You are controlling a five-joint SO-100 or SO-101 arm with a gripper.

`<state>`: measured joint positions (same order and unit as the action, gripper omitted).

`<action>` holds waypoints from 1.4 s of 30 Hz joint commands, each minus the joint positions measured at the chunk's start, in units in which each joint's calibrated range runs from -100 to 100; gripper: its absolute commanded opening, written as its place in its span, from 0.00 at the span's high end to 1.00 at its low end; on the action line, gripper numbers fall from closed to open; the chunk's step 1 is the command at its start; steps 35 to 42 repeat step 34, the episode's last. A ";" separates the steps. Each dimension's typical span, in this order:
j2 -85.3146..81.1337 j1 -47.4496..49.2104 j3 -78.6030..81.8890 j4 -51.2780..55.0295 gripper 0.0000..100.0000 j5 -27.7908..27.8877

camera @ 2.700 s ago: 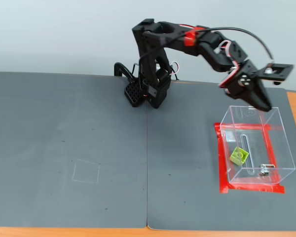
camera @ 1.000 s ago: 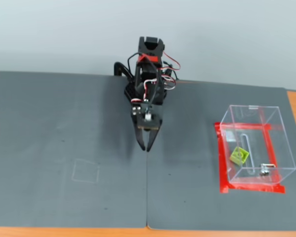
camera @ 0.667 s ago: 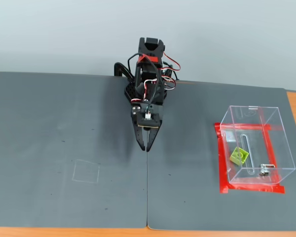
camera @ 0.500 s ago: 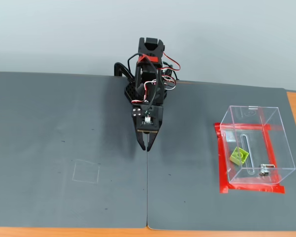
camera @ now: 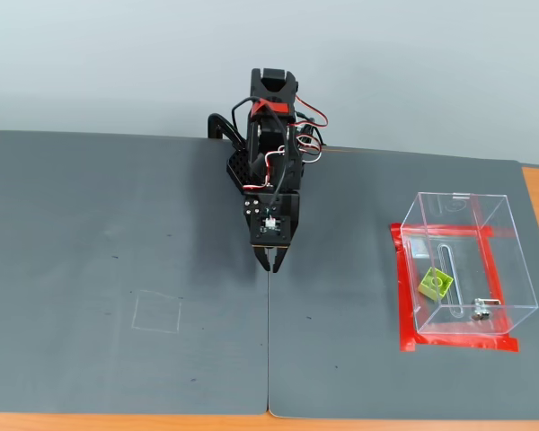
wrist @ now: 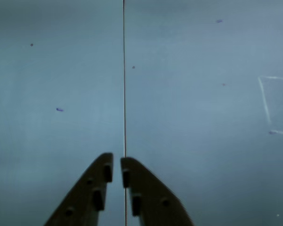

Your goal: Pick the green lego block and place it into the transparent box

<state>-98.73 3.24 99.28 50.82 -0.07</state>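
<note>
In the fixed view the green lego block [camera: 436, 285] lies inside the transparent box [camera: 512, 260], which stands on the right of the mat with red tape around its base. My gripper [camera: 271, 260] hangs over the middle of the mat, well left of the box, shut and empty. In the wrist view the gripper [wrist: 117, 162] shows its two dark fingers closed together above the seam [wrist: 124, 70] between the mats, with nothing between them. The block and the box are out of the wrist view.
Two grey mats [camera: 117, 269] cover the table, joined at a seam [camera: 269, 359]. A faint chalk square [camera: 156, 312] is drawn left of the gripper; it also shows in the wrist view [wrist: 273, 106]. Wooden table edges show at the sides.
</note>
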 commanded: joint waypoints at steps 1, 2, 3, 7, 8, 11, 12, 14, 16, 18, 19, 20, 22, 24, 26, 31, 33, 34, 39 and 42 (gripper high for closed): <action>-0.68 0.23 0.45 0.22 0.98 0.20; -0.68 0.38 0.45 0.13 0.98 0.26; -0.60 0.38 0.45 0.13 0.97 0.26; -0.60 0.00 0.45 0.13 0.98 -0.11; -0.60 0.00 0.45 0.13 0.98 -0.11; -0.60 0.00 0.45 0.13 0.98 -0.11; -0.60 0.00 0.45 0.13 0.98 -0.11; -0.60 0.00 0.45 0.13 0.98 -0.11; -0.60 0.00 0.45 0.13 0.98 -0.11; -0.60 0.00 0.45 0.13 0.98 -0.11; -0.60 0.00 0.45 0.13 0.98 -0.11; -0.60 0.00 0.45 0.13 0.98 -0.11; -0.60 0.00 0.45 0.13 0.98 -0.11; -0.60 0.00 0.45 0.13 0.98 -0.11; -0.60 0.00 0.45 0.13 0.98 -0.11; -0.60 0.00 0.45 0.13 0.98 -0.11; -0.60 0.00 0.45 0.13 0.98 -0.11; -0.60 0.00 0.45 0.13 0.98 -0.11; -0.60 0.00 0.45 0.13 0.98 -0.11; -0.60 0.00 0.45 0.13 0.98 -0.11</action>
